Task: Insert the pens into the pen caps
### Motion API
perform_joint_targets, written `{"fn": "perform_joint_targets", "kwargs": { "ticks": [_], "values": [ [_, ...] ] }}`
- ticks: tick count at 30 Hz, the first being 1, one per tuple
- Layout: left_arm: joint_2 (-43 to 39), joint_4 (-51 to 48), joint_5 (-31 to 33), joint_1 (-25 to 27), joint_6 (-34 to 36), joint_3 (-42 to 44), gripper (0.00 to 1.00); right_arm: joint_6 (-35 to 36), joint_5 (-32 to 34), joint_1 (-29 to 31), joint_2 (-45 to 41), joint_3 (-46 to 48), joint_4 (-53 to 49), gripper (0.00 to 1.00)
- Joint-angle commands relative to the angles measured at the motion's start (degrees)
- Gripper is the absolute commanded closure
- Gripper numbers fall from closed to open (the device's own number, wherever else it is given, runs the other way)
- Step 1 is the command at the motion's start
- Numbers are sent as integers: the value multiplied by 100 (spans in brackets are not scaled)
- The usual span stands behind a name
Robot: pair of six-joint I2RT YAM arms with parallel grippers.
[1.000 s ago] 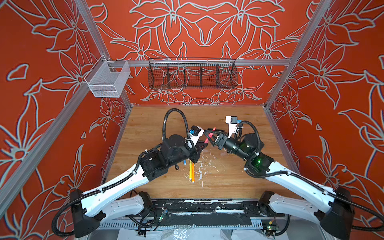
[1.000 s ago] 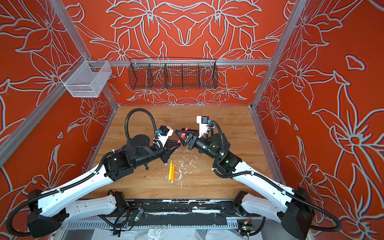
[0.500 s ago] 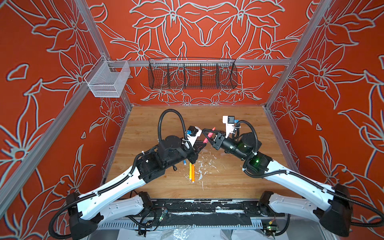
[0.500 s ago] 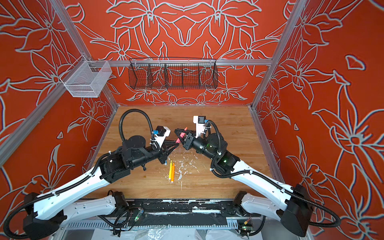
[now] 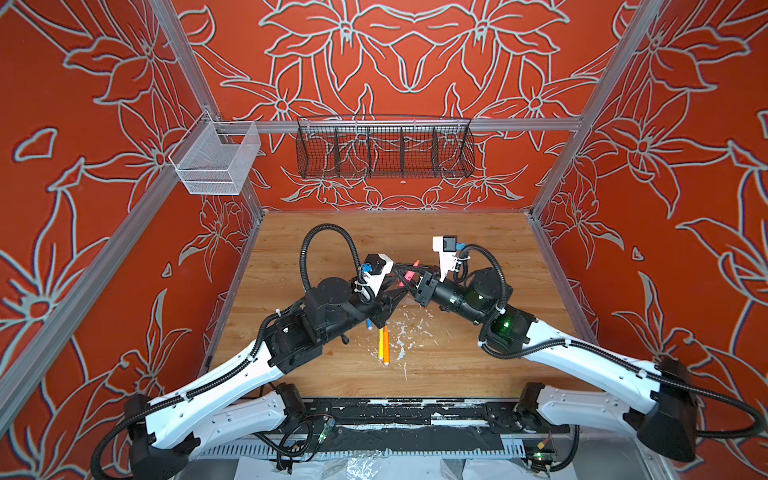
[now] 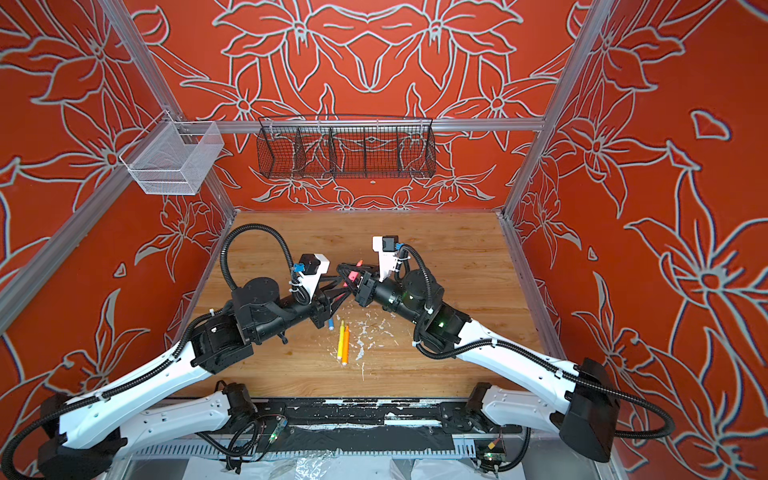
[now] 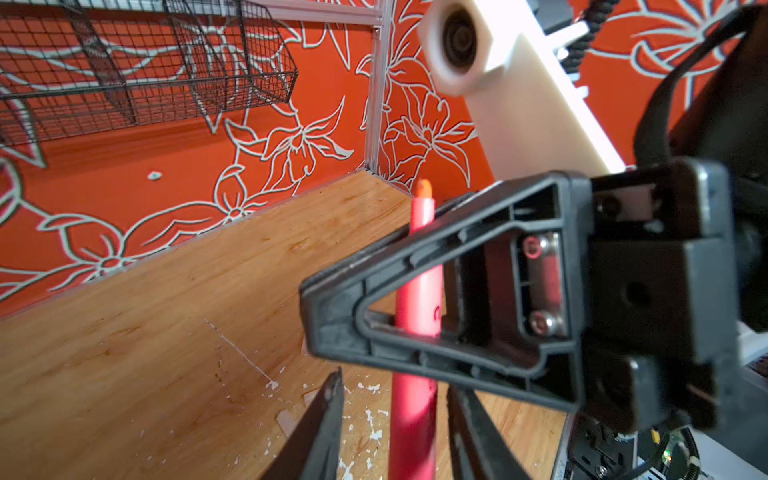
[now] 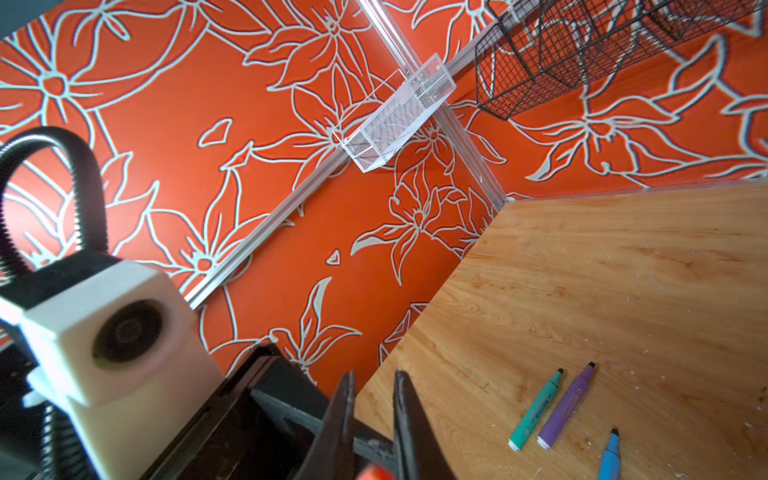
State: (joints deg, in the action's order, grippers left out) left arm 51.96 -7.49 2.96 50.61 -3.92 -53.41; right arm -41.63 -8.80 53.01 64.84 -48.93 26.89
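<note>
The bench (image 5: 457, 365) is light wood w/ grain lines. Lots of small white flecks (image 5: 401, 332) sit on it near the middle and a bit toward 6 o'clock. The room is a box w/ red walls (image 5: 395, 62) on 3 sides, all covered in big white flower lines. Shiny metal rails (image 5: 519, 124) run along the walls and up the corners. A long black wire basket (image 5: 384, 151) hangs on the back wall at 12 o'clock. A small white mesh basket (image 5: 216, 162) hangs at approx 10 o'clock.

Both arms meet above the middle of the bench. The right pincer (image 8: 375, 376) is clamped tight on the pink-red pen (image 7: 417, 299). The pen's coloured tip sticks out past it, toward approx 1 o'clock in both top views. The left pincer (image 7: 395, 382) has its jaws apart, one on each side of the pen's other end. One jaw is clear of the pen; can't tell if the other touches.

The yellow pen (image 5: 380, 343) and orange pen (image 5: 386, 345) lie flat side by side, touching, just toward 6 o'clock from the middle. The blue pen (image 5: 368, 323) is just beside them at approx 10 o'clock, partly under the left arm. The right wrist view shows a green pen (image 8: 536, 409) and purple pen (image 8: 565, 407) side by side on the wood, near the blue one
</note>
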Motion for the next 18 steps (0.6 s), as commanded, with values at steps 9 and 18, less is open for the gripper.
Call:
{"fn": "perform_joint_targets", "kwargs": {
  "ticks": [9, 18],
  "values": [
    [-15, 239, 55, -25, 146, -30, 60, 153, 287, 358, -33, -140, 210, 99],
    [48, 229, 12, -25, 172, -62, 69, 162, 338, 385, -48, -123, 183, 99]
  ]
}}
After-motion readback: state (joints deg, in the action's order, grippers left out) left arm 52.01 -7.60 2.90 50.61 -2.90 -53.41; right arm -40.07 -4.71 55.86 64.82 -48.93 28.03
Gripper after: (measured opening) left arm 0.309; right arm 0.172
